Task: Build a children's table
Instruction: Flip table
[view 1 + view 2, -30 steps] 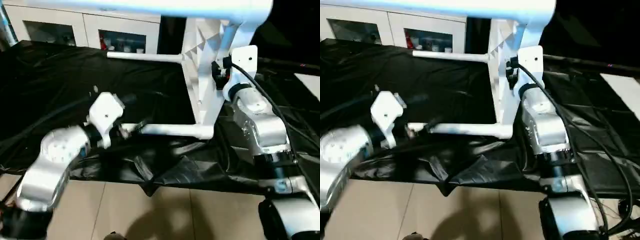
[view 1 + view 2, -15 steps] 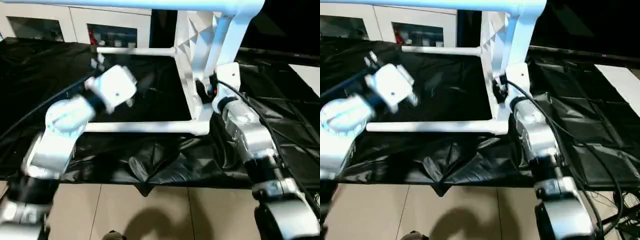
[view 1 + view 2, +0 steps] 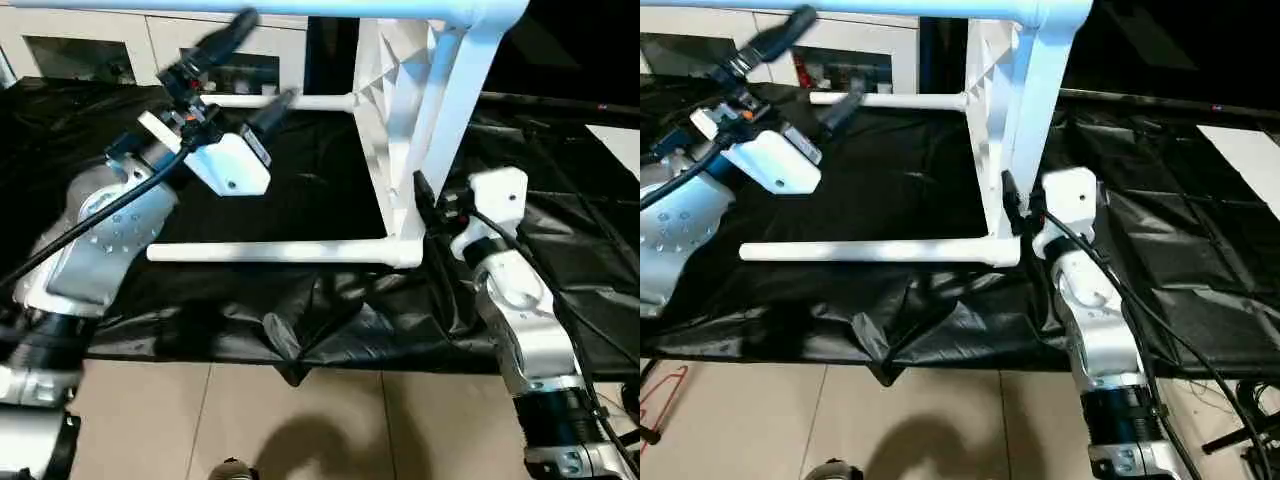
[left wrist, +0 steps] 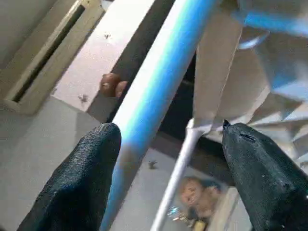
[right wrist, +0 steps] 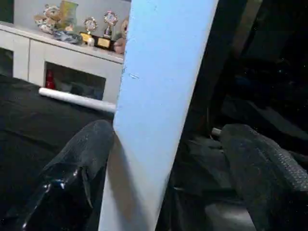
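Left pincer up high on our left, and we see its two black fingers spread wide apart, with the white plastic children's table's uppermost leg running between them, nothing clamped. Over on our right, the right pincer sits low beside the table's near corner, its fingers also well apart; the upright tabletop's near edge stands between them, close against one finger, and we cannot tell whether it touches.

We have the table tipped on its side on the counter covered in crumpled black plastic sheeting. Its ribbed underside faces left. One long tapered white leg lies level along the near edge of the sheeting, plugged into the lower corner socket. Another leg juts left farther back. Beyond the counter, on the far side, stands a white cabinet with glass doors. Nearest us, pale floor tiles.
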Controlling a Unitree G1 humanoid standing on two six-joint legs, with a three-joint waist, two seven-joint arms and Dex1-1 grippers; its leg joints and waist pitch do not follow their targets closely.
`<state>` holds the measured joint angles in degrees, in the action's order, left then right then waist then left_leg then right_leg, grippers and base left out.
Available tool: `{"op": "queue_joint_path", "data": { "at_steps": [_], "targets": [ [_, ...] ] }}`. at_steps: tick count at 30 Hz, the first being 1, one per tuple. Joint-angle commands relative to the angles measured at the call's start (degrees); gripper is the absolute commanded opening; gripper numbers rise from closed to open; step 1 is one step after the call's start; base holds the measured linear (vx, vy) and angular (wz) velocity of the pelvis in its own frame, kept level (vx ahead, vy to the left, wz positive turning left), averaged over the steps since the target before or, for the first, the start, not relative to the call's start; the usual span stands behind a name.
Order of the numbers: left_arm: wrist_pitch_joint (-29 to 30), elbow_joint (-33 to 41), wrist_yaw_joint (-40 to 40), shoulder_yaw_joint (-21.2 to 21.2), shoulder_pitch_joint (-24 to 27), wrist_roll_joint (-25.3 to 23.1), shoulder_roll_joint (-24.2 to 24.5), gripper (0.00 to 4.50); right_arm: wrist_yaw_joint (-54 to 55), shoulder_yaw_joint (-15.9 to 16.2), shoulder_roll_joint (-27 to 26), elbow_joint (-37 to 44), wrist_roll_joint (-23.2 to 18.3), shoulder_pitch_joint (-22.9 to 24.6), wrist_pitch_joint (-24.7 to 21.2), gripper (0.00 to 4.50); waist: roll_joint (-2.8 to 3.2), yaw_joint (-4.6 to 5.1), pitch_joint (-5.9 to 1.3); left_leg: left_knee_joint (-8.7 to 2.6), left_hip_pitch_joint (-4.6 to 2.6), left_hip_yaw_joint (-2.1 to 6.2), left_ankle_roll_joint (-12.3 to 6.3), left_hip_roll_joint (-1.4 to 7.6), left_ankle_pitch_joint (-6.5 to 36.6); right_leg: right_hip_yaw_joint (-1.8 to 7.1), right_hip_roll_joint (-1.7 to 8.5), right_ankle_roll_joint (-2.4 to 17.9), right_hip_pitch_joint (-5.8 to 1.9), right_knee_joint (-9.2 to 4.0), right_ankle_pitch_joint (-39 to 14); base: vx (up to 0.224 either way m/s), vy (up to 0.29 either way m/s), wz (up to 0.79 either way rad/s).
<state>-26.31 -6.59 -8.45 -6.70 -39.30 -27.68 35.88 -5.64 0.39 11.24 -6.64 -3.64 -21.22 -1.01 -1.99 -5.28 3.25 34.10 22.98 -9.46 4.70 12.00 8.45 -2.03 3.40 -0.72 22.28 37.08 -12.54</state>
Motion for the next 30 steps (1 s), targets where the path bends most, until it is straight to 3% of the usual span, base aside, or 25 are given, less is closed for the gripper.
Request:
{"op": "queue_joint_path", "data": {
  "at_steps": [1, 2, 10, 15, 23, 26, 28, 30],
  "targets": [
    [-1.26, -1.47, 1.05, -0.23, -1.69, -1.95, 0.44, 3.76, -0.82, -0.23, 0.31, 2.38, 0.47, 0.41, 1.47, 3.96, 1.4, 0.01, -3.88, -4.23, -2.12, 0.42, 4.89, 0.78, 18.82, 2.04, 3.28, 6.88, -1.13, -4.61, -8.68, 0.0, 0.0, 0.0],
    [-1.75, -2.06, 1.07, -0.23, -2.16, -2.16, 0.51, 3.76, -1.34, -0.07, 0.28, 2.72, 0.35, 0.48, 1.72, 3.96, 0.95, -0.04, -3.87, -4.23, -2.0, 0.4, 4.61, 0.78, 18.49, 2.03, 3.28, 6.9, -1.21, -4.68, -8.35, 0.0, 0.0, 0.0],
    [0.37, -8.4, 3.43, -0.66, -6.43, -6.25, 2.47, 3.76, -8.45, 3.77, 0.16, 7.63, -2.57, 1.17, 4.0, 3.96, 1.33, -0.1, -4.1, -4.05, -1.97, 0.44, 3.82, 0.8, 15.56, 1.95, 3.25, 7.74, -1.35, -4.04, -2.8, 0.0, 0.0, 0.0],
    [2.43, -13.39, 6.93, 0.41, -10.36, -8.63, 2.55, 3.76, -15.47, 7.89, -0.17, 11.61, -5.32, 1.88, 3.49, 3.96, 1.41, -0.18, -3.93, -4.24, -2.09, 0.64, 3.81, 0.96, 18.19, 2.03, 3.45, 7.85, -1.18, -4.27, -5.92, 0.0, 0.0, 0.0],
    [2.2, -18.42, 8.87, -1.01, -14.11, -10.15, 2.53, 3.76, -17.63, 9.04, 0.08, 12.16, -5.56, 1.99, 3.35, 3.96, 1.29, -0.65, -3.95, -4.17, -2.03, 0.6, 3.78, 0.86, 17.6, 2.07, 3.44, 8.06, -1.16, -4.27, -4.83, 0.0, 0.0, 0.0],
    [2.92, -23.26, 10.02, -1.57, -17.86, -10.53, 2.03, 3.76, -18.0, 9.36, -0.42, 12.24, -5.7, 1.61, 3.13, 3.96, 1.28, -0.91, -3.93, -4.23, -1.99, 0.68, 4.05, 0.85, 17.62, 2.08, 3.57, 7.82, -1.2, -4.28, -5.27, 0.0, 0.0, 0.0],
    [2.08, -24.15, 10.24, -1.7, -18.87, -10.35, 1.97, 3.76, -18.29, 9.49, -0.77, 12.46, -5.77, 1.61, 2.83, 3.96, 1.67, -1.0, -4.0, -4.19, -2.06, 0.78, 4.22, 0.92, 17.75, 2.07, 3.57, 7.9, -1.13, -4.2, -4.63, 0.0, 0.0, 0.0],
    [1.75, -24.57, 9.89, -1.73, -19.08, -9.98, 1.92, 3.49, -18.53, 9.58, -0.91, 12.56, -5.91, 1.63, 2.66, 3.98, 1.53, -1.14, -4.08, -4.15, -1.98, 0.76, 4.09, 0.95, 17.06, 2.06, 3.59, 8.22, -1.27, -4.1, -2.9, 0.0, 0.0, 0.0]
  ]
}}
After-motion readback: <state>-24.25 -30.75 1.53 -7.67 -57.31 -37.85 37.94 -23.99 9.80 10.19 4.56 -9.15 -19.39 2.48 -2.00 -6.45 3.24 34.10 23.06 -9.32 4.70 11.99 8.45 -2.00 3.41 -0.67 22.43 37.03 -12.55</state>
